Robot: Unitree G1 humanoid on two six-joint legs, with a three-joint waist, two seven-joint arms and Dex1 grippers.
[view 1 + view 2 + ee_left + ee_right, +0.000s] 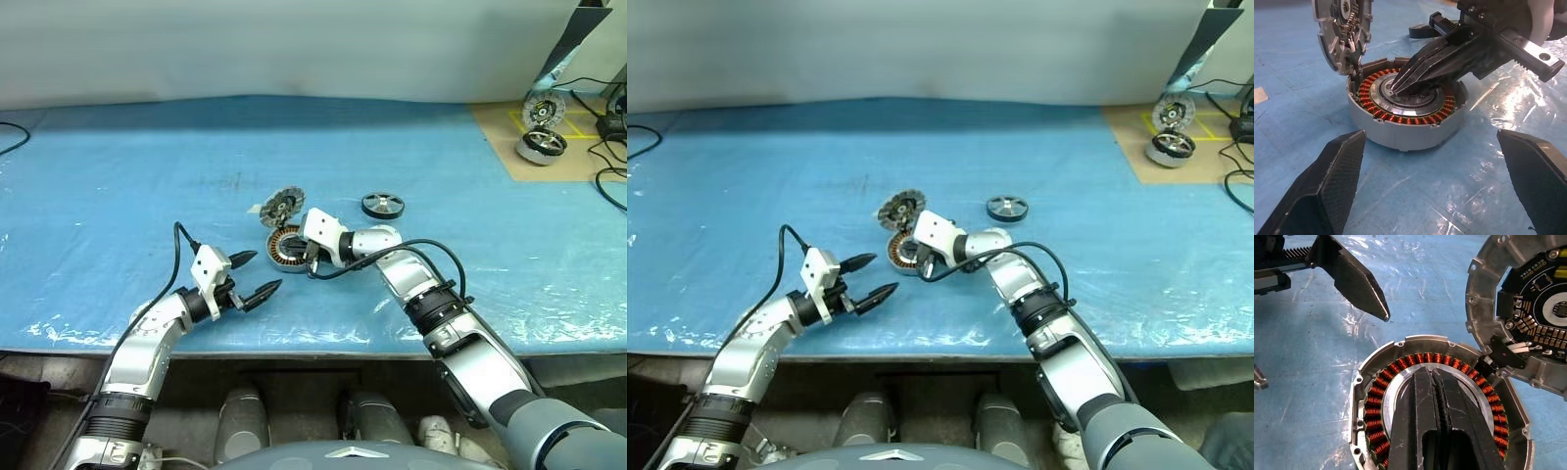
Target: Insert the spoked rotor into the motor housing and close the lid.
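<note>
The motor housing (281,247), a silver cup ringed with copper coils, lies near the middle of the blue table. Its lid (282,205) stands open, hinged at the far rim, with its circuit side showing in the right wrist view (1528,308). My right gripper (1431,373) is shut with nothing between its fingers, and its tips rest on the housing's centre hub (1396,89). The spoked rotor (382,205) lies flat on the table, behind and to the right of the housing. Just to the front left of the housing, my left gripper (259,274) is open and holds nothing.
A tan board (500,137) at the back right carries another motor (542,147) and an upright disc (543,108), with cables (607,157) beside them. A small scrap of tape (253,208) lies left of the lid. The table's front edge (323,348) runs close below both arms.
</note>
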